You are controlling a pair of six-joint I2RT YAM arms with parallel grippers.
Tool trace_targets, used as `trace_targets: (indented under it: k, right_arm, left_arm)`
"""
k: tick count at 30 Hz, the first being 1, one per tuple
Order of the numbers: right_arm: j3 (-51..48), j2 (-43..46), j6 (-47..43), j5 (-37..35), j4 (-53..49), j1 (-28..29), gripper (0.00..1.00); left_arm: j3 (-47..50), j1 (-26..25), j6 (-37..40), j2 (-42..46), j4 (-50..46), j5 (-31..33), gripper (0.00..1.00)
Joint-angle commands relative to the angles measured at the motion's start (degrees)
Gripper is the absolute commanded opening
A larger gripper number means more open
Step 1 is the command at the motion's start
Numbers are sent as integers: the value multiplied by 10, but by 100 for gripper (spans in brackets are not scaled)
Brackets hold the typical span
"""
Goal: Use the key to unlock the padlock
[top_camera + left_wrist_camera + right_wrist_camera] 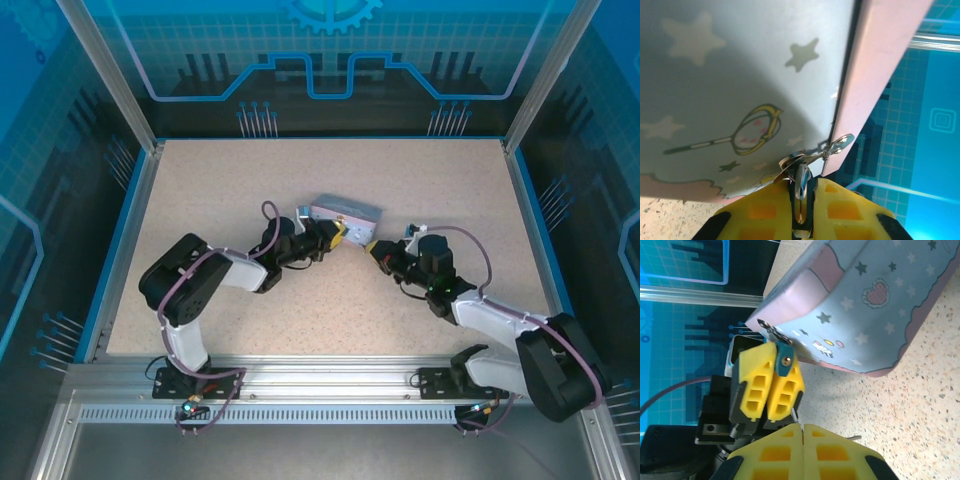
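- Where the two claws meet on the near side of the tin (348, 210), mid-desk, the step in hand is judged to be bringing the key to the lock; the lock is not yet open.
- Padlock (785, 360): small bluish-grey body. It hangs from the tin's metal latch (767, 329) near the middle of the tin's near side.
- Left claw (338, 236): yellow fingers (755, 385) narrow, pinching the padlock from both sides. A round brassy spot on the exposed face is taken for the keyhole.
- Right claw (802, 432): fingers pressed together. A thin dark sliver stands out at the seam and is taken for the key (794, 416). It points toward the padlock, close below it but apart from it.
- Tin: pale blue, printed with stars and a heart, tipped up on one edge on the desk (330, 310).
- Handling, left: grip firm and unmoving, so the lock cannot swing on the latch.
- Handling, right: the key's shaft wants lining up with the keyhole before any advance, with the approach slow and straight.
- Handling, turn: only once the key is fully seated, and by wrist roll alone.
- Hazards: a thin key may slip or twist between the pads. Side load could push the lock out of the left claw or shift the tin.
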State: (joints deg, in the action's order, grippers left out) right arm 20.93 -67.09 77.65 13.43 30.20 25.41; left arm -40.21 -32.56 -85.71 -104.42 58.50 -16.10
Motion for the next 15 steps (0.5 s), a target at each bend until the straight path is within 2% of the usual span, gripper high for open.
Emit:
trace_targets:
  k: [1, 15]
  right_arm:
    - [-7, 17, 32, -43, -19, 21, 0]
    - [21, -24, 76, -47, 21, 30, 0]
  left_arm:
    - [7, -8, -16, 30, 23, 10, 0]
    - [7, -19, -28, 33, 35, 11, 0]
